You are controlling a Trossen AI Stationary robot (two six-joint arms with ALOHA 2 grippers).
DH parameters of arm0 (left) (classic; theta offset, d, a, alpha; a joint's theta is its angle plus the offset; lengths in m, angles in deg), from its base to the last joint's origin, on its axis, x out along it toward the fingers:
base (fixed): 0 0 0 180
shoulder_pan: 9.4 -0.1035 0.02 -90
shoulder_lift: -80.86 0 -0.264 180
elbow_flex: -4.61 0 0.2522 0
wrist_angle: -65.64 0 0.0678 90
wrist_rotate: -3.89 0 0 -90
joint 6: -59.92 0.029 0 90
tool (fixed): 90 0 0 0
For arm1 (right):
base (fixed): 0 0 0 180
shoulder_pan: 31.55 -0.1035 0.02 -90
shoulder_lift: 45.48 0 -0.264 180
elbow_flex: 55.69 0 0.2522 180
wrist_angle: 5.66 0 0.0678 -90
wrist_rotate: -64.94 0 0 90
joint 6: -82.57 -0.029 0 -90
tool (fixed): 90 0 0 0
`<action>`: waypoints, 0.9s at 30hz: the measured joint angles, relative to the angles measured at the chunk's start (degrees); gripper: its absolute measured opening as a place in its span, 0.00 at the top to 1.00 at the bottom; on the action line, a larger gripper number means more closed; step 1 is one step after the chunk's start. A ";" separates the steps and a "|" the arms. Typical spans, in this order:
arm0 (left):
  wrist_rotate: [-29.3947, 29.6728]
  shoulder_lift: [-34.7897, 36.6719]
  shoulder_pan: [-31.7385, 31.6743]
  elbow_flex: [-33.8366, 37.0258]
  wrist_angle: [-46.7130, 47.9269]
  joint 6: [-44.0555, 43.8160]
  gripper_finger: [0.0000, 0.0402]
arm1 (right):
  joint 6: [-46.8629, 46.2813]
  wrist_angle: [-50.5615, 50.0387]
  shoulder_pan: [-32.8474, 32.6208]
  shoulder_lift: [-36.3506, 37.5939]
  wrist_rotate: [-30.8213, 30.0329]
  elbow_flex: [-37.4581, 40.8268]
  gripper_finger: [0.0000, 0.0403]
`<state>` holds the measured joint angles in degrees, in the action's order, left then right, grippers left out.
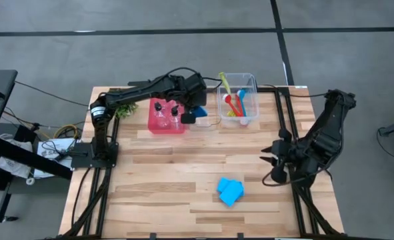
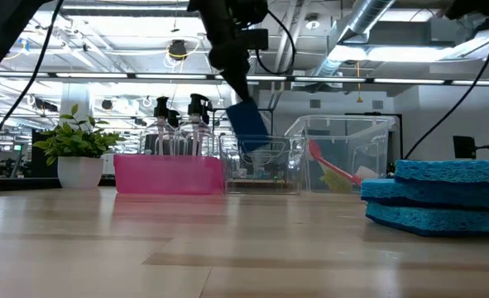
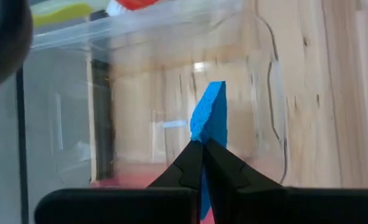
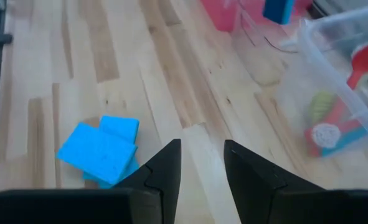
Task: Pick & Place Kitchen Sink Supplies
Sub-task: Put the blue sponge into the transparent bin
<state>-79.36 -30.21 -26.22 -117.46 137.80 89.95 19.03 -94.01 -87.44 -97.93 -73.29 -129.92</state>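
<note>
My left gripper (image 3: 202, 148) is shut on a blue sponge (image 3: 208, 109) and stands over a small clear bin (image 2: 261, 170), between the red bin (image 1: 165, 120) and the large clear bin (image 1: 239, 100). Clear bottles with black caps (image 2: 178, 112) stand upright in the red bin. Red, blue and yellow-green brushes (image 1: 233, 103) lie in the large clear bin. A stack of blue sponges (image 1: 230, 191) rests flat on the table. My right gripper (image 4: 202, 158) is open and waits near the table's right edge, beyond the stack. My left gripper pinches the blue sponge between its two fingers (image 3: 190, 165) at the sponge's upper end (image 3: 199, 134), coming from above and slanting down. The sponge (image 2: 248, 124) is lifted clear and hangs tilted below the fingers. Its lower end is about level with the small clear bin's rim.
A leafy plant in a white pot (image 2: 79, 149) stands at the far left, beside the red bin. Bare wooden table (image 1: 170, 173) spreads across the near half, around the sponge stack. Black rails run along the table's left and right sides.
</note>
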 joint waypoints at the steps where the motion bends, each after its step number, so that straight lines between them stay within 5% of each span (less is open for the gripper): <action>1: -0.16 0.02 0.00 0.54 0.08 0.57 0.98 | -0.79 0.02 0.42 0.00 0.07 0.00 0.71; 11: -0.12 -0.02 0.80 8.37 -0.14 1.10 0.97 | -2.52 0.92 4.34 -0.02 0.26 0.00 0.71; 27: 1.13 0.00 2.27 8.80 -3.38 1.10 0.86 | -2.52 1.17 5.49 -0.02 0.33 0.00 0.71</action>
<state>-78.23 -30.21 -23.94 -108.66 134.42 91.06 16.51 -92.84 -81.94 -97.95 -72.96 -129.92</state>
